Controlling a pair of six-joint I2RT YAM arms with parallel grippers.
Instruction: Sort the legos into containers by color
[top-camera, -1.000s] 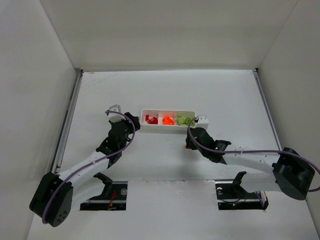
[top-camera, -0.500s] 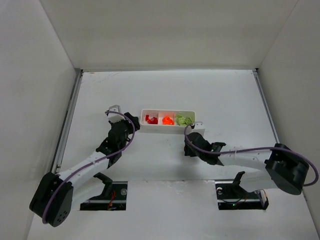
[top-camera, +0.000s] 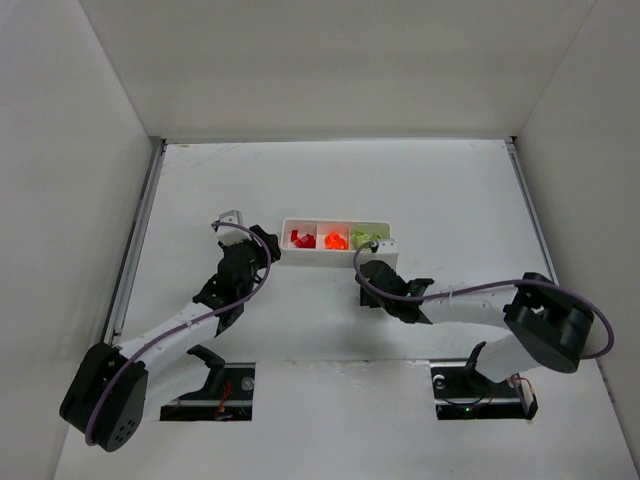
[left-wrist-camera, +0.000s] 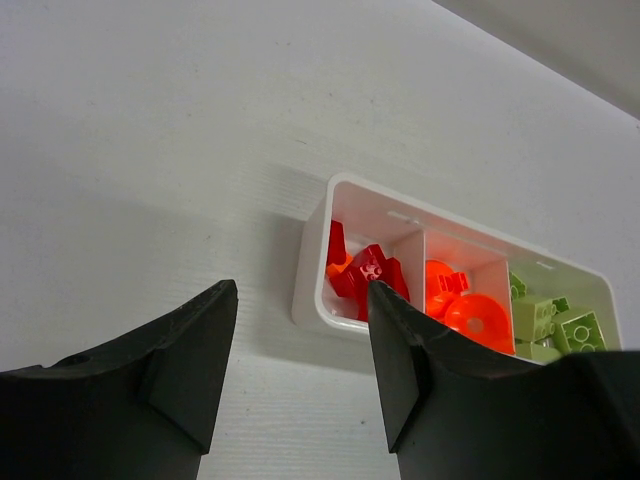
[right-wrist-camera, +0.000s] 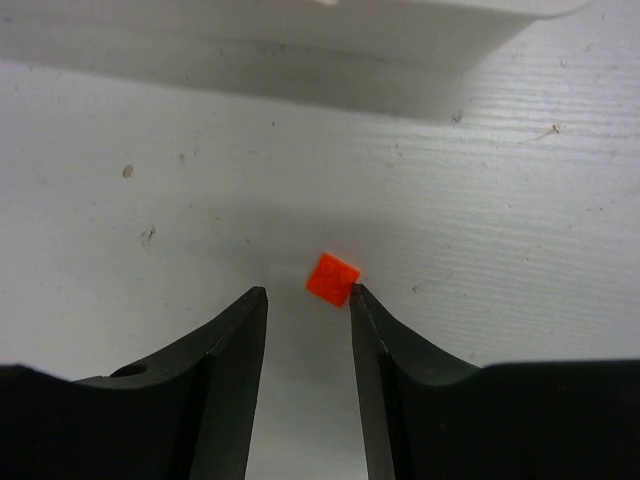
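The white three-compartment tray (top-camera: 335, 255) holds red bricks (top-camera: 301, 239) on the left, orange bricks (top-camera: 335, 241) in the middle and pale green bricks (top-camera: 366, 238) on the right. It also shows in the left wrist view (left-wrist-camera: 312, 288). One small orange brick (right-wrist-camera: 333, 278) lies flat on the table in the right wrist view, just beyond the fingertips and touching the right one. My right gripper (right-wrist-camera: 308, 295) is open and empty, low over the table just in front of the tray (right-wrist-camera: 300, 30). My left gripper (left-wrist-camera: 300, 300) is open and empty, beside the tray's left end.
White walls enclose the table on the left, back and right. A metal rail (top-camera: 135, 240) runs along the table's left edge. Both arm bases (top-camera: 220, 385) sit at the near edge.
My right gripper has moved slightly left and down, still in front of the green compartment. The left arm has not moved.
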